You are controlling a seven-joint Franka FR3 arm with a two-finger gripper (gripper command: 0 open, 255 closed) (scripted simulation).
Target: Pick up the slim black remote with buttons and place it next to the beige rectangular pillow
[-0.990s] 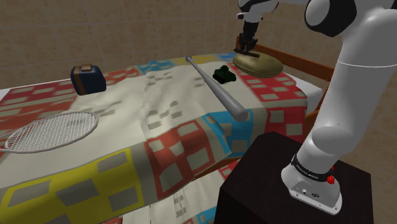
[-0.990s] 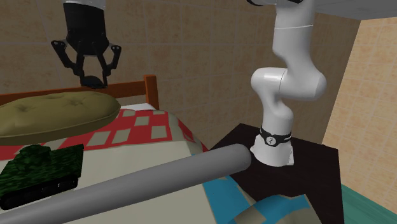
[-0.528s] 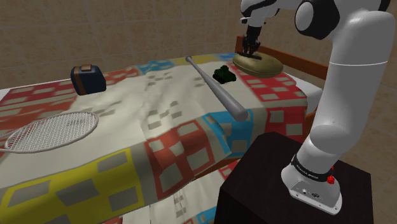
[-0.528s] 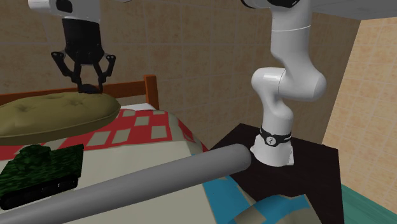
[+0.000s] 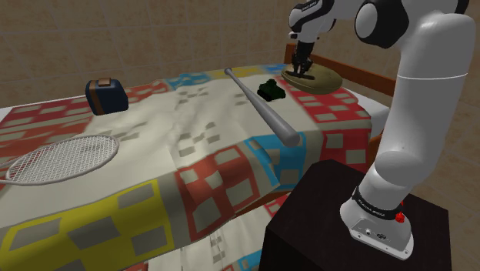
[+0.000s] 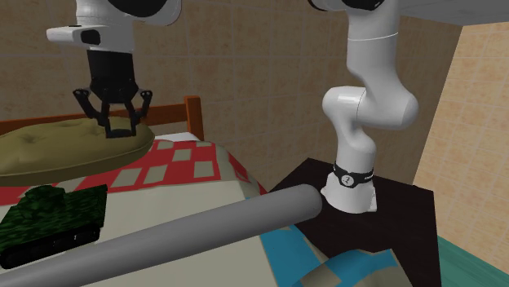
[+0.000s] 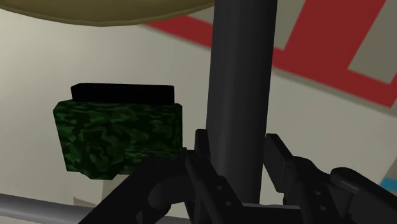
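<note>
Black gripper (image 7: pixel 238 139) pinches a slim dark remote (image 7: pixel 245 63): both fingers (image 7: pixel 202 147) are pressed on its sides and the remote runs out lengthwise past the tips. In the 2nd ext. view the gripper (image 6: pixel 116 129) points down at the top of the olive-beige pillow (image 6: pixel 49 151), by its right end. Can't tell whether the remote's low end touches the pillow.

Shoulder view: gripper (image 5: pixel 301 71) is at the far end of the bed, over the pillow (image 5: pixel 321 80), w/ the white arm (image 5: pixel 419 100) arching up from the dark stand (image 5: pixel 323 215) at near right.

Just left of the pillow in that view sits a camo-green toy tank (image 5: pixel 271 89). From the wrist cam the tank (image 7: pixel 121 137) lies beside the remote, apart from it.

A grey bat (image 5: pixel 261 108) lies diagonally on the patchwork bedspread (image 5: pixel 192 146), thick end toward the stand. Well to the left are a blue bag (image 5: pixel 106 95) at the far side and a racket (image 5: pixel 61 158) nearer. A wooden headboard (image 6: pixel 192 114) stands behind the pillow.
</note>
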